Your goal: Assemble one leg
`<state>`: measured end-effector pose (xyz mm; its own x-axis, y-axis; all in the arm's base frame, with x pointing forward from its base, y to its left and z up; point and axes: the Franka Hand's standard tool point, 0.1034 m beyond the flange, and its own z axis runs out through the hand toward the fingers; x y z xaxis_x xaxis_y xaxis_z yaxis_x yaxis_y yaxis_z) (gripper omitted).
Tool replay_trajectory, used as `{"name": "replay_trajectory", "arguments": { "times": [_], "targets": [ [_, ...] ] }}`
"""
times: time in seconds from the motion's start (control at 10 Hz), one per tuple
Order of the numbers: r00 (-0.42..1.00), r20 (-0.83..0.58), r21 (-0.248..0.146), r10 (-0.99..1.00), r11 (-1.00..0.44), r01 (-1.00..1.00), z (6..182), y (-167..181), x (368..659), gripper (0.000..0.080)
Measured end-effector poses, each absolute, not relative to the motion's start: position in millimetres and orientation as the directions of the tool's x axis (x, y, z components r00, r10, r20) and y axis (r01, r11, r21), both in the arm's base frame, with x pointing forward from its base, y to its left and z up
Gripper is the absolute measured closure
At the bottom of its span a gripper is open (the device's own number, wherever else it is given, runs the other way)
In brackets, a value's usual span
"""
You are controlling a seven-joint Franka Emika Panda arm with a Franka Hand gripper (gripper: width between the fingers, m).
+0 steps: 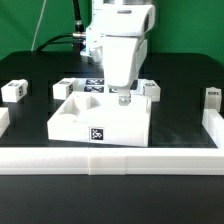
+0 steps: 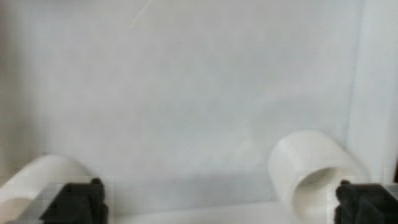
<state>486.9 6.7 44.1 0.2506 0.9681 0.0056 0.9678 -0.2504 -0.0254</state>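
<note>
My gripper [image 1: 122,97] hangs low over the back part of the big white square tray-like piece [image 1: 85,122], which has corner sockets and a tag on its front wall. In the wrist view the gripper [image 2: 217,205] is open, its black fingertips [image 2: 73,203] far apart and nothing between them but the tray's white surface [image 2: 178,90]. Two rounded corner sockets [image 2: 322,166] show near the fingertips. Small white tagged legs stand on the black table: one at the exterior view's far left [image 1: 13,90], one behind the tray's left [image 1: 68,88], one behind its right [image 1: 151,89], one at the far right [image 1: 212,96].
A low white wall runs along the front [image 1: 110,160] and up the exterior view's right side [image 1: 212,128]. A flat tagged board, likely the marker board [image 1: 94,84], lies behind the tray. The arm's white body [image 1: 122,45] fills the upper middle.
</note>
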Motion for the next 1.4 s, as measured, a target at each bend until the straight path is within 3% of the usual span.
{"name": "replay_trajectory", "arguments": {
  "times": [0.2, 0.6, 0.9, 1.3, 1.4],
  "targets": [
    [0.261, 0.0, -0.052, 0.965, -0.261, 0.964, 35.7, 0, 467, 0.015],
    [0.262, 0.0, -0.053, 0.965, -0.261, 0.964, 34.6, 0, 467, 0.015],
    [0.26, 0.012, -0.047, 0.966, -0.259, 0.965, 15.2, 4, 442, 0.015],
    [0.26, 0.015, -0.054, 0.965, -0.259, 0.964, 5.7, 6, 437, 0.015],
    [0.26, 0.015, -0.054, 0.965, -0.259, 0.964, 5.7, 6, 437, 0.0237]
  ]
}}
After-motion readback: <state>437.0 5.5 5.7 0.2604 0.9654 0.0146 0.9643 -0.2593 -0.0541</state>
